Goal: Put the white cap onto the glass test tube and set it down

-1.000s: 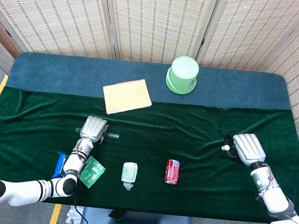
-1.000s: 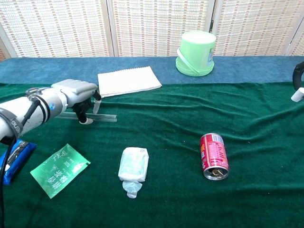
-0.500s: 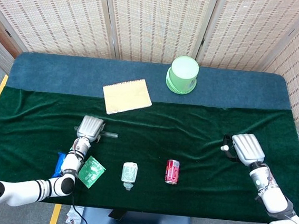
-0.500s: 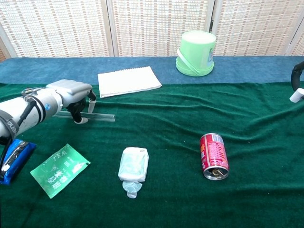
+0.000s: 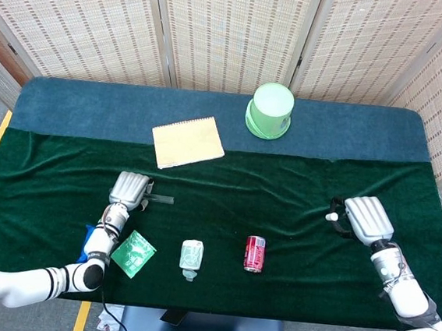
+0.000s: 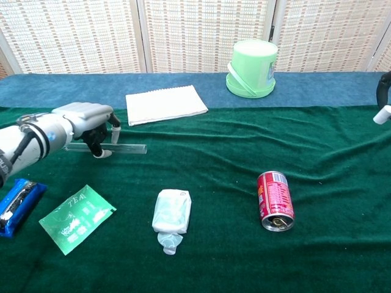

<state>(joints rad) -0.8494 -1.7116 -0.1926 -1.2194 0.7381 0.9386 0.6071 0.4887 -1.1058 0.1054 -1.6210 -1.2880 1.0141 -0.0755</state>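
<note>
The glass test tube [image 6: 129,148] lies level just over the green cloth at the left, and its free end [image 5: 163,200] points right. My left hand [image 6: 79,121] is curled over the tube's left part and grips it, with fingers [image 6: 101,151] on both sides. In the head view the left hand [image 5: 129,189] hides that end of the tube. Far right, my right hand [image 5: 366,218] pinches the small white cap [image 5: 330,217]. The chest view catches only the cap [image 6: 383,115] and a dark sliver of the right hand [image 6: 385,91] at the frame edge.
A red can [image 6: 274,200] lies on its side mid-table, with a white-green pouch [image 6: 171,213] to its left. A green sachet [image 6: 76,218] and a blue wrapper [image 6: 18,203] lie near the left front edge. A notepad [image 6: 165,103] and an upturned green bucket [image 6: 250,68] sit at the back.
My left hand has drawn back slightly to the left, and the tube has shifted a little with it. The right hand and cap have hardly moved.
</note>
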